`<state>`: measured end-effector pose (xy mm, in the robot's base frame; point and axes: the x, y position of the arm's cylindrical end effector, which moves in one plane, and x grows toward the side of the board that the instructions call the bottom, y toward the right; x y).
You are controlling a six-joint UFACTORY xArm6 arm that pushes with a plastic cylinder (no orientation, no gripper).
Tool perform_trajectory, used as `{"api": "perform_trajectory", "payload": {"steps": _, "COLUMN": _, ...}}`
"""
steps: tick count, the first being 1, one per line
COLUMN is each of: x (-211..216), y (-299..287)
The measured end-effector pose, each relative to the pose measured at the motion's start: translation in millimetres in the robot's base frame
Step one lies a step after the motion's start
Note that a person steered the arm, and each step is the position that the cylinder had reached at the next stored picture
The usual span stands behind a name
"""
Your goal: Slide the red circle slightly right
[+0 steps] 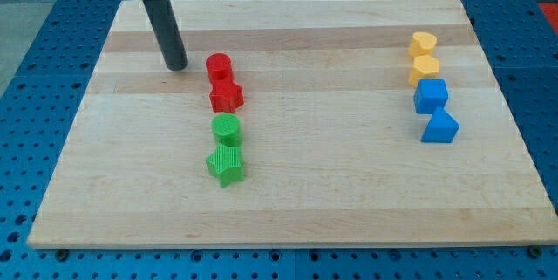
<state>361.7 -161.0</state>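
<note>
The red circle (218, 67) stands on the wooden board (349, 175), left of centre near the view's top. A red star-shaped block (227, 97) touches it just below. My tip (177, 65) rests on the board a short way to the left of the red circle, not touching it. The dark rod rises from the tip toward the view's top left.
A green circle (226, 128) and a green star (226, 166) sit below the red blocks. At the view's right stand two yellow blocks (423, 44) (425, 68) and two blue blocks (431, 95) (439, 127) in a column.
</note>
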Motion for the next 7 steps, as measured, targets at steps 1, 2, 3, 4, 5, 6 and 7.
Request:
{"api": "perform_trajectory", "payload": {"steps": 1, "x": 2.2, "y": 15.3}}
{"api": "perform_trajectory", "payload": {"steps": 2, "x": 2.2, "y": 15.5}}
{"api": "perform_trajectory", "payload": {"steps": 3, "x": 2.4, "y": 15.5}}
{"api": "perform_trajectory", "payload": {"steps": 4, "x": 16.8, "y": 15.5}}
{"api": "perform_trajectory", "payload": {"steps": 5, "x": 16.9, "y": 25.9}}
{"api": "perform_trajectory", "payload": {"steps": 6, "x": -2.6, "y": 55.5}}
{"api": "perform_trajectory", "payload": {"steps": 7, "x": -23.2, "y": 86.4}}
